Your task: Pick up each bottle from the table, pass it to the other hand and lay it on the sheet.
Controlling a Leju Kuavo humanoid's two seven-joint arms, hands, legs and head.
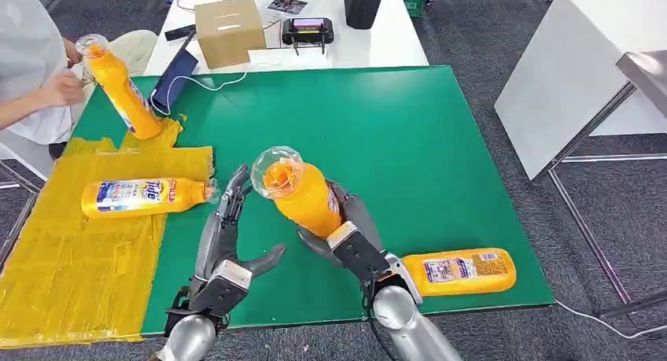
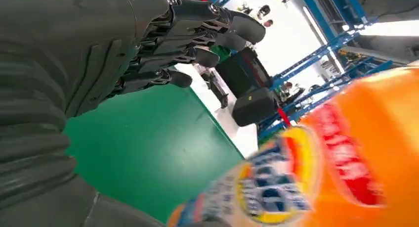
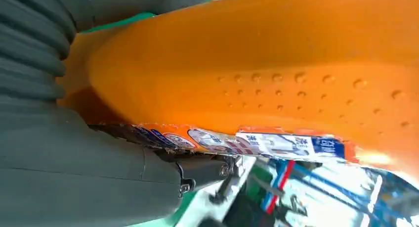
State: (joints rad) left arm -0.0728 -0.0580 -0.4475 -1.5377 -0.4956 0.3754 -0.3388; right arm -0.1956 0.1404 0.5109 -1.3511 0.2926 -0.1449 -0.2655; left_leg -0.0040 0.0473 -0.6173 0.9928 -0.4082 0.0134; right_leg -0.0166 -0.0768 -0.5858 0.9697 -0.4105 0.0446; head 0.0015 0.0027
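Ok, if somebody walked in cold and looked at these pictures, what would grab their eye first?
Probably the orange bottle held up in the robot's right hand over the middle of the green table, with the left hand open beside it. Next, the yellow sheet on the table's left side with another bottle lying on it, and a person's hand near a third bottle at the far left corner.

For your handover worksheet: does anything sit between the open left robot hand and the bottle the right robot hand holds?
Nothing visible does. The left robot hand faces the held bottle across bare green mat.
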